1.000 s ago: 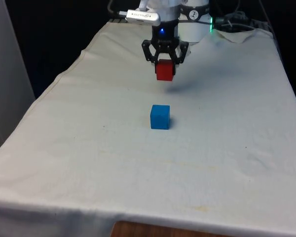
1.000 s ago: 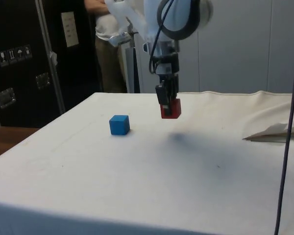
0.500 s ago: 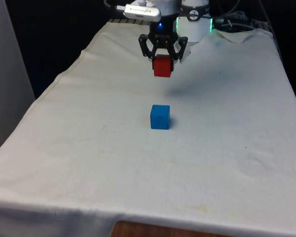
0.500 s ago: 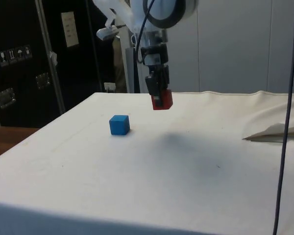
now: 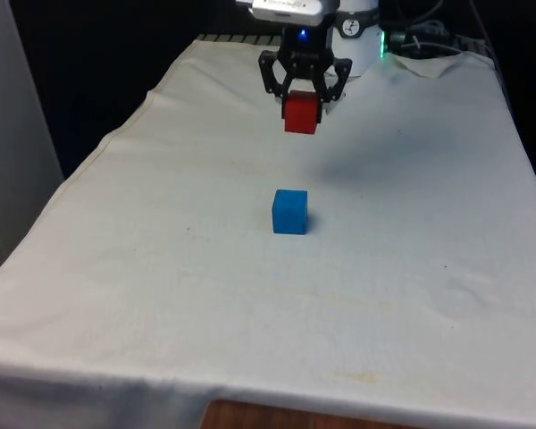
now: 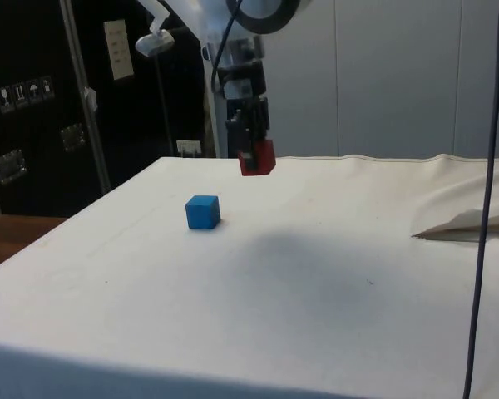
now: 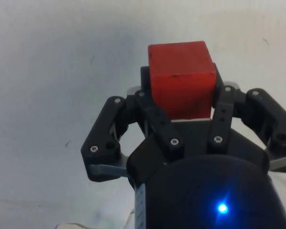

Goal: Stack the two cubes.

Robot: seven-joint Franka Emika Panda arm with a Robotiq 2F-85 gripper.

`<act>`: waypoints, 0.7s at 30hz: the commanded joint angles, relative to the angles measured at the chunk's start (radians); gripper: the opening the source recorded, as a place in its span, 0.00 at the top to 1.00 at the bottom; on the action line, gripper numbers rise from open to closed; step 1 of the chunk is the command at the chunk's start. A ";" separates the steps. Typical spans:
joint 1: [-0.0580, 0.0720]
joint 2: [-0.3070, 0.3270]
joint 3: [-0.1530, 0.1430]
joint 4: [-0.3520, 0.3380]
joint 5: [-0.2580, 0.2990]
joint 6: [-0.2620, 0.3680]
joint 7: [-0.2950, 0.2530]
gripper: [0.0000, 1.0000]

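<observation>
Above the white cloth (image 5: 411,268), jaws hold red cube (image 5: 301,114) aloft, beyond blue cube (image 5: 289,212).

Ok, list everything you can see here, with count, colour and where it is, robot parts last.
Blue cube: one, blue, resting on the cloth near the table's middle, nothing on it.
Red cube: one, red, held in the air above the cloth, beyond the blue cube toward the table's far end.
Table cloth: one, white, covering the table.
Cabinets: dark, behind the table in the side view.
Tool: one, black, shut on the red cube, raised above the table.
</observation>
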 commanded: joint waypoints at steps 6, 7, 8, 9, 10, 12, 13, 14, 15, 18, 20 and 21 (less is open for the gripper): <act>0.004 0.016 0.009 0.048 -0.016 -0.028 0.023 1.00; 0.004 0.020 0.011 0.056 -0.015 -0.030 0.023 1.00; 0.004 0.025 0.012 0.063 -0.013 -0.029 0.022 1.00; 0.003 0.030 0.014 0.070 -0.012 -0.029 0.021 1.00; 0.002 0.034 0.015 0.076 -0.010 -0.029 0.020 1.00; 0.002 0.037 0.015 0.079 -0.009 -0.027 0.016 1.00; 0.001 0.042 0.016 0.082 -0.007 -0.022 0.014 1.00; 0.002 0.037 0.015 0.079 -0.009 -0.027 0.015 1.00; 0.002 0.037 0.016 0.079 -0.008 -0.027 0.015 1.00; 0.002 0.043 0.019 0.086 -0.006 -0.026 0.015 1.00; 0.001 0.051 0.020 0.097 -0.004 -0.027 0.013 1.00; 0.001 0.055 0.021 0.102 -0.003 -0.027 0.013 1.00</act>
